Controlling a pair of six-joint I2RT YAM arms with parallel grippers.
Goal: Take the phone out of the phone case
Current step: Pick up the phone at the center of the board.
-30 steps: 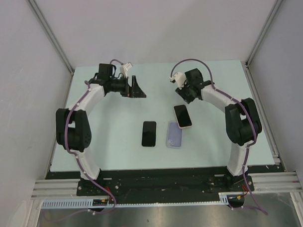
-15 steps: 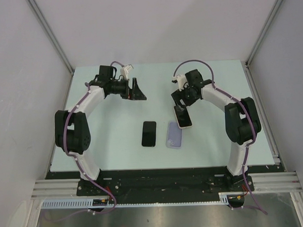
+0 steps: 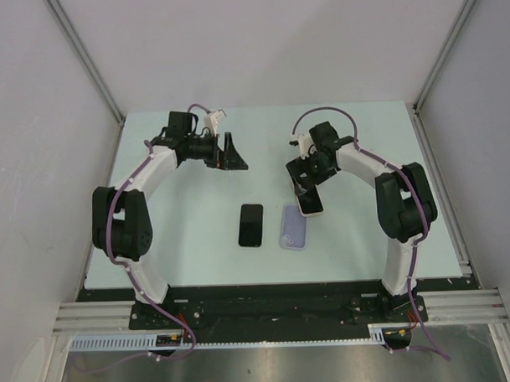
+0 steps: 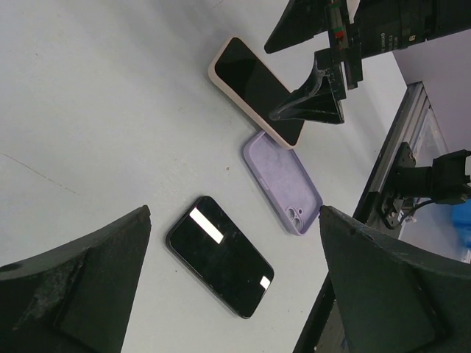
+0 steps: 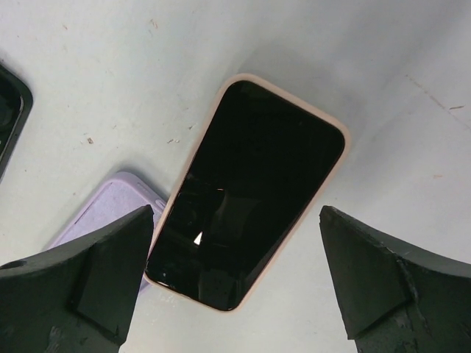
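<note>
A phone in a pale pink case (image 3: 312, 202) (image 5: 250, 191) (image 4: 254, 87) lies screen up on the table, its near end overlapping an empty lilac case (image 3: 293, 227) (image 5: 103, 213) (image 4: 283, 180). My right gripper (image 3: 303, 181) (image 5: 237, 213) hovers open just above the cased phone's far half, fingers either side and not touching it. A bare black phone (image 3: 250, 225) (image 4: 219, 256) lies left of the lilac case. My left gripper (image 3: 233, 152) (image 4: 234, 220) hangs open and holds nothing, at the back left, looking down over the black phone.
The pale green table (image 3: 180, 219) ends at white walls left and right and at a black rail (image 3: 267, 289) by the arm bases. The black phone's corner (image 5: 9, 118) shows at the left edge of the right wrist view.
My right gripper has opened and moved slightly left and down over the pink-cased phone. The phone has stayed in place on the lilac case's edge. The left arm barely moved.
</note>
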